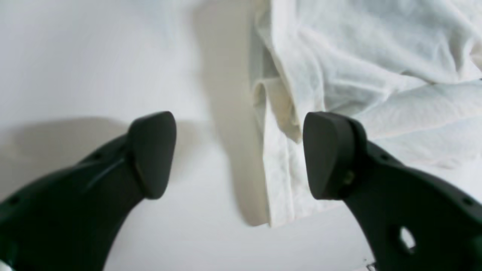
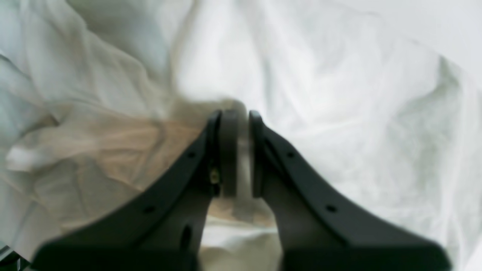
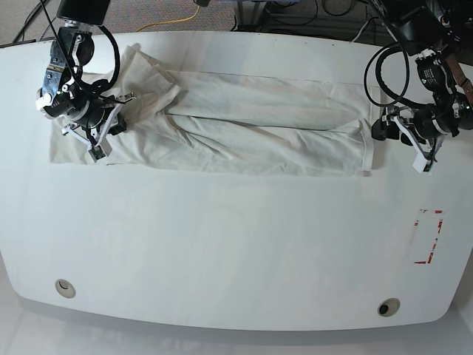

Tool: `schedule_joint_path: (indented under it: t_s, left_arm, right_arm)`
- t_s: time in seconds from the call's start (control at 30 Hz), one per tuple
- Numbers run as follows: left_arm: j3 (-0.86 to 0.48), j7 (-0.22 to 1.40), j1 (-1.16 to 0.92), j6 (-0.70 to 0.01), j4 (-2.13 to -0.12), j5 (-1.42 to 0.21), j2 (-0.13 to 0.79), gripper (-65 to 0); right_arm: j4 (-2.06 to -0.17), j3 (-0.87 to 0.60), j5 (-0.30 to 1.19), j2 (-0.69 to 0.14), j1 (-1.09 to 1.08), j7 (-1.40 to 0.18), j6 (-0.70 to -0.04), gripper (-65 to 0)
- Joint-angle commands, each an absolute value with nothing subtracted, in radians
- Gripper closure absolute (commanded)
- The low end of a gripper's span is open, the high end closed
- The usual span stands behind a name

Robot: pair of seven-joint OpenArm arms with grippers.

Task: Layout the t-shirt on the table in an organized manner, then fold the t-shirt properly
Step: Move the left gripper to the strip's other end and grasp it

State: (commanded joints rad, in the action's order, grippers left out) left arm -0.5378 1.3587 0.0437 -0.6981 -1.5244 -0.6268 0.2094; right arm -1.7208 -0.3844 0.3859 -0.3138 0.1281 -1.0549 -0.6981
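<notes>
The large glossy white table (image 3: 222, 244) with curved edges carried a white cotton t-shirt (image 3: 244, 129), which lay crumpled and stretched lengthwise across its far half, plain side up. Two round grommet holes (image 3: 65, 288) sat near the front edge, one toward each corner. A red-outlined rectangle mark (image 3: 430, 237) lay on the bare surface, well apart from the cloth.

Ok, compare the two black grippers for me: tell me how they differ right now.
The left black gripper stands wide open, its pads apart; the right black gripper is nearly shut, empty, over the wrinkled white cotton t-shirt. The left hangs beside the shirt's edge over the glossy white table, holding nothing; the right sits over the cloth. Both have dark, curved fingers.
</notes>
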Motion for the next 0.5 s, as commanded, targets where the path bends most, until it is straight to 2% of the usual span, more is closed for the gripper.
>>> schedule_joint_path:
  t_s: [0.17, 0.5]
  left_arm:
    - [-0.46, 1.319, 0.019, -0.698, -1.531, -0.627, 0.183, -49.4]
    - [-0.443, 1.299, 0.001, -0.698, -1.523, -0.622, 0.143, -49.3]
  right_arm:
    - [-1.721, -0.384, 0.389, -0.312, 0.128, -1.055, -0.698, -5.5]
    - [-1.724, -0.384, 0.389, -0.312, 0.128, -1.055, -0.698, -5.4]
